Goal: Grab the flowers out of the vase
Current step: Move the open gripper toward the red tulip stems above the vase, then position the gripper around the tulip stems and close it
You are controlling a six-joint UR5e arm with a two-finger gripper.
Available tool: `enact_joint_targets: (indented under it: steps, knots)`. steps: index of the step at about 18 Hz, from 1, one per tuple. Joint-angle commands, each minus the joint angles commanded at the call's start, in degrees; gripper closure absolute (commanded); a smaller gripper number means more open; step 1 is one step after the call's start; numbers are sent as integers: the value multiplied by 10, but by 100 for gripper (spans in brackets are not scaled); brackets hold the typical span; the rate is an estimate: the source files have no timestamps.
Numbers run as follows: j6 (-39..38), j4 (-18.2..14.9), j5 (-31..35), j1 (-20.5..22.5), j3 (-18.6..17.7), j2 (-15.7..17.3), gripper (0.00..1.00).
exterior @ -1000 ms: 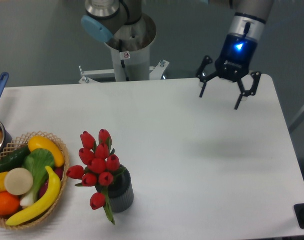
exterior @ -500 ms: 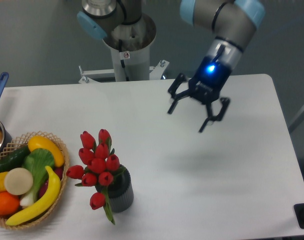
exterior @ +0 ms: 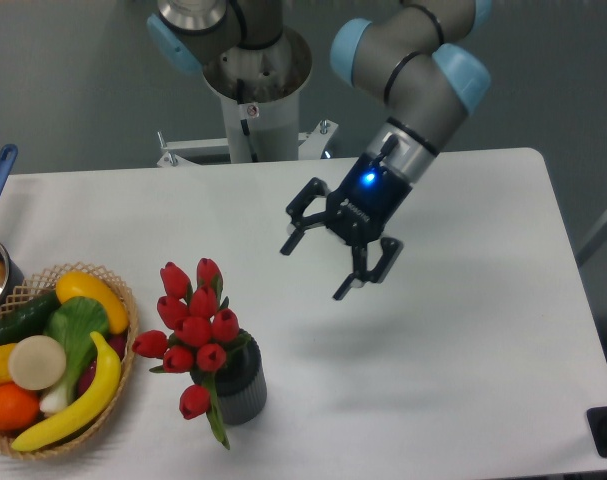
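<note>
Since a second ago the gripper (exterior: 316,271) has swung from the far right corner of the table (exterior: 463,380) leftward and forward, toward the flowers (exterior: 191,325); nothing else has shifted. Its two fingers are spread wide with nothing between them, and it hangs above the table's middle, up and to the right of the bouquet and apart from it. The flowers stand untouched in the vase (exterior: 243,383), near the front edge, just beside the wicker basket (exterior: 103,405) of fruit; one bud droops down the vase's front. The step in hand is judged to be the approach; no grasp has begun. The next move likely calls for carrying on left and down, bringing the spread fingers round the bunched stems or heads above the vase mouth, then closing and lifting straight up; a sideways pull could tip the vase.
</note>
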Motion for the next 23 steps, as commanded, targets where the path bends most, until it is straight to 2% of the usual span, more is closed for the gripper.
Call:
enact_joint_targets:
  steps: [2,5,7,18,23]
  knots:
    - [-3,21,-2,-17,6,-13,0]
    - [-4,26,-3,-23,7,-28,0]
    - [-4,40,-13,-33,13,-42,0]
    - [-35,45,-31,-62,57,-83,0]
    - [-35,59,-31,-71,59,-90,0]
